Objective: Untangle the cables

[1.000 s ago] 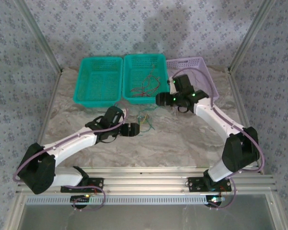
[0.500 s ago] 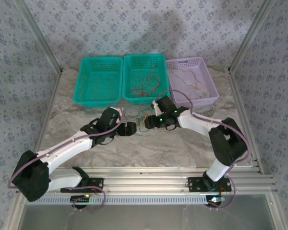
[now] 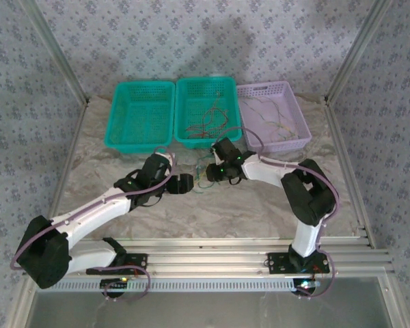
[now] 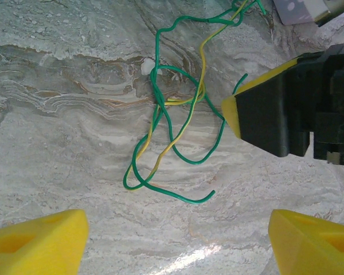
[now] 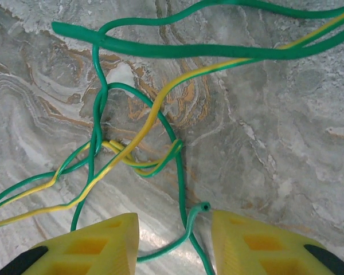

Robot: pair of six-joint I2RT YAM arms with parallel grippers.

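The loose bunch of cables (image 4: 171, 123) lies on the table (image 3: 260, 205) just in front of the baskets, between the two arms; it is a few green and yellow-green strands, crossed over one another at a small knot. More strands lie in the middle green basket (image 3: 205, 79) and in the lilac basket (image 3: 263, 85).

The left fingers (image 4: 37, 238) are spread wide and released, holding nothing, well above the table, just left of the bunch. The right fingers (image 5: 97, 240) stand partly apart, right at the table, with the curled end of one green strand in the gap between them; they are not clenched on it as far as the wrist view shows.

The step in hand looks like taking one strand by its free end. To do it well, the right fingers should pinch that green end alone, clear of the yellow-green strand beside it; the pull should then run away from the knot, slow and low, so the loop slides out rather than tightens. The left fingers would do best to pin the rest of the bunch near the crossing; otherwise the whole bunch is likely to drag along. A thin, springy strand may slip out of a loose pinch.
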